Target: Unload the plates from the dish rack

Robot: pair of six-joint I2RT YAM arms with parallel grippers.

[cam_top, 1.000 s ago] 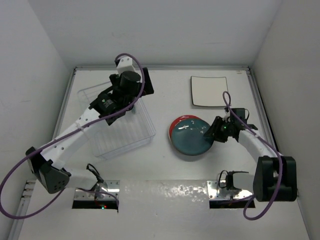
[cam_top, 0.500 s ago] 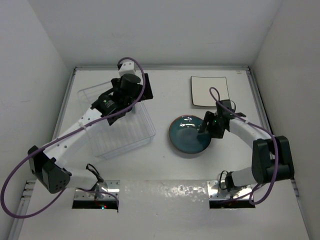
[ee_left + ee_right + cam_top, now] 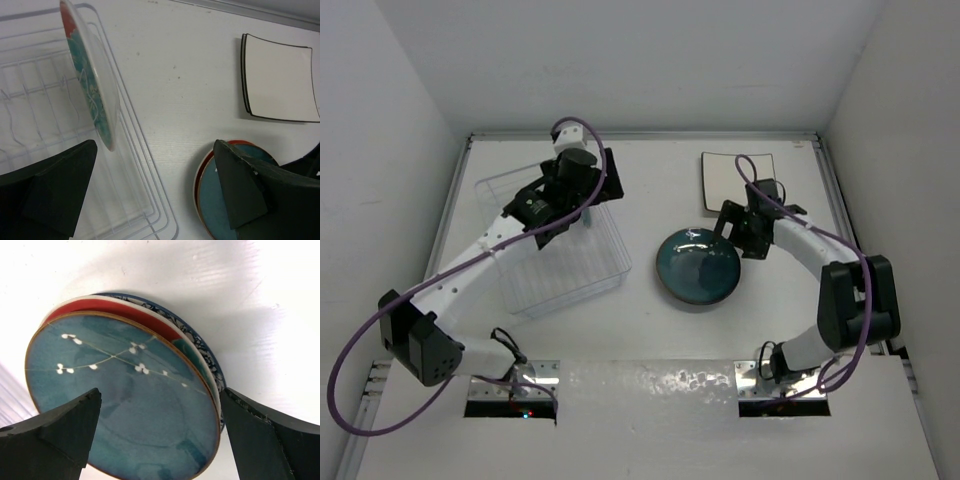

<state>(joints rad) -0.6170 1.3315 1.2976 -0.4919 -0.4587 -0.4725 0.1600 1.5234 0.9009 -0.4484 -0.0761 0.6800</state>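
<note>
A: What sits in the dish rack (image 3: 570,272)?
B: One red plate (image 3: 92,82) with teal flowers. It stands on edge and leans, close to the rack's long wall. The left wrist view shows me no other.
A: And the rest?
B: Out on the tabletop (image 3: 650,190) there is a stack (image 3: 698,268) of round plates. A teal face is on top, a red-rimmed one under it and a blue-patterned one lowest, slightly offset. The square cream plate (image 3: 738,183) lies apart, behind the stack.
A: The grippers?
B: The left gripper (image 3: 155,147) hangs spread wide over the rack, empty. The plate is ahead of it, not between the jaws. The right gripper (image 3: 160,390) is wide too, empty, at the stack's rim.
A: Risks?
B: I judge a glancing finger could tip the leaning plate flat or drag the rack. A pinch on the thin rim may slip. The right gripper could nudge the offset stack askew.
</note>
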